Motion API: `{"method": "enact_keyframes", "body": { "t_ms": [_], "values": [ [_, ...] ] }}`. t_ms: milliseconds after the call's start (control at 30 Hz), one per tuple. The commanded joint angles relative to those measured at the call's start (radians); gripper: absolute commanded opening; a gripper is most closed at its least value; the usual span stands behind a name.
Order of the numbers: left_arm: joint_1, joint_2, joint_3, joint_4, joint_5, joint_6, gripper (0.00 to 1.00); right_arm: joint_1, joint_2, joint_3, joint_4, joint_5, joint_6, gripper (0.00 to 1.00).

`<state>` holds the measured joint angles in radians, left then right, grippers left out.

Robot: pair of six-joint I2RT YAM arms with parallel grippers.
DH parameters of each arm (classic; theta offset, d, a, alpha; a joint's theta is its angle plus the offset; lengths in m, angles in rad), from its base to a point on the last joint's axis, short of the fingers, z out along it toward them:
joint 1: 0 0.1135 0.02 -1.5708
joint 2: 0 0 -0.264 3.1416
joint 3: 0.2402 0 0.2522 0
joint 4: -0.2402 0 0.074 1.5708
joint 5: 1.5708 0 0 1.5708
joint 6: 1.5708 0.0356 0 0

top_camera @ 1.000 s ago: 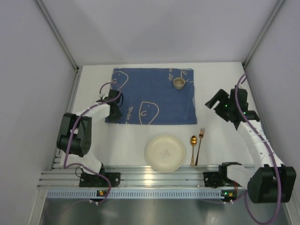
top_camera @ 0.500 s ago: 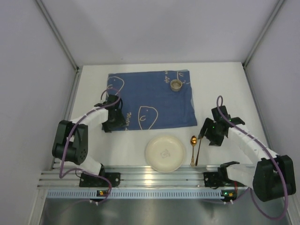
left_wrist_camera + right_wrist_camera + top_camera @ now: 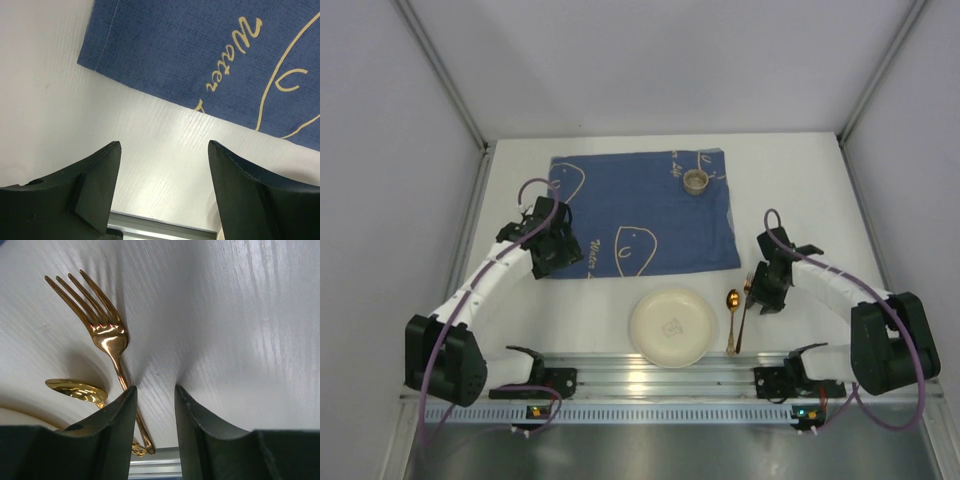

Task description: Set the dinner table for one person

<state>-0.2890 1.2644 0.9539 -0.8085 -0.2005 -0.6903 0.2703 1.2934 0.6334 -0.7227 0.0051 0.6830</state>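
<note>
A blue cloth (image 3: 640, 210) with fish outlines lies on the white dinner table (image 3: 800, 190), and a small cup (image 3: 696, 180) stands on its far right part. Near the front sit a cream plate (image 3: 672, 327), a gold spoon (image 3: 732, 300) and a gold fork (image 3: 742, 325). My left gripper (image 3: 552, 245) stands open and empty just off the cloth's (image 3: 200, 50) near left corner, over bare table (image 3: 50, 100). My right gripper (image 3: 760, 290) is down over the fork (image 3: 107, 337), its jaws narrowed but apart. The fork's handle runs along the inside of the left finger (image 3: 117, 430). The spoon (image 3: 77, 389) lies left of it.
An aluminium rail (image 3: 650, 375) runs along the table's near edge, close in front of the plate and the cutlery handles. Grey walls close in the table on the left, right and far sides. The plate's rim (image 3: 20, 417) shows at the lower left of the right wrist view.
The left gripper has opened, let go of the cloth and risen. The right arm has swung down from beside the cloth to the fork, its jaws narrowing.
</note>
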Motion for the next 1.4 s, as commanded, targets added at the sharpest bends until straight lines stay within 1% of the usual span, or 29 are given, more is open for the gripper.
{"method": "enact_keyframes", "body": {
  "t_ms": [0,100,133,233,300,600,800,933,1100,1133,1233,1367],
  "values": [
    [0.001,-0.040,0.026,-0.075,-0.030,-0.021,0.76,0.030,0.026,0.005,0.085,0.015,-0.007,0.36],
    [0.001,-0.062,0.026,-0.095,-0.039,-0.023,0.75,0.032,-0.055,0.009,0.048,0.033,0.004,0.32],
    [0.001,-0.068,0.025,-0.098,-0.040,-0.023,0.75,0.030,-0.110,0.009,0.039,0.042,0.006,0.32],
    [0.001,-0.086,0.017,-0.100,-0.040,-0.028,0.75,0.032,-0.179,0.009,0.017,0.059,0.010,0.32],
    [0.001,-0.091,0.011,-0.100,-0.037,-0.031,0.75,0.032,-0.192,0.005,0.017,0.059,0.013,0.32],
    [0.001,-0.092,0.005,-0.100,-0.033,-0.028,0.75,0.058,-0.076,-0.037,0.118,0.030,0.018,0.32],
    [0.001,-0.103,0.005,-0.106,-0.036,-0.028,0.75,0.075,-0.016,0.000,0.144,0.038,0.021,0.31],
    [0.001,-0.115,-0.001,-0.109,-0.039,-0.026,0.74,0.081,-0.023,0.017,0.137,0.039,0.013,0.28],
    [0.001,-0.120,-0.001,-0.113,-0.047,-0.029,0.74,0.084,-0.060,0.023,0.128,0.050,0.012,0.27],
    [0.001,-0.119,-0.003,-0.113,-0.048,-0.029,0.74,0.084,-0.066,0.023,0.128,0.049,0.012,0.25],
    [0.001,-0.115,-0.001,-0.109,-0.048,-0.032,0.74,0.089,-0.080,0.023,0.131,0.050,0.012,0.24],
    [0.001,-0.111,0.000,-0.104,-0.047,-0.032,0.74,0.090,-0.101,0.020,0.161,0.046,0.010,0.26]
  ]
}}
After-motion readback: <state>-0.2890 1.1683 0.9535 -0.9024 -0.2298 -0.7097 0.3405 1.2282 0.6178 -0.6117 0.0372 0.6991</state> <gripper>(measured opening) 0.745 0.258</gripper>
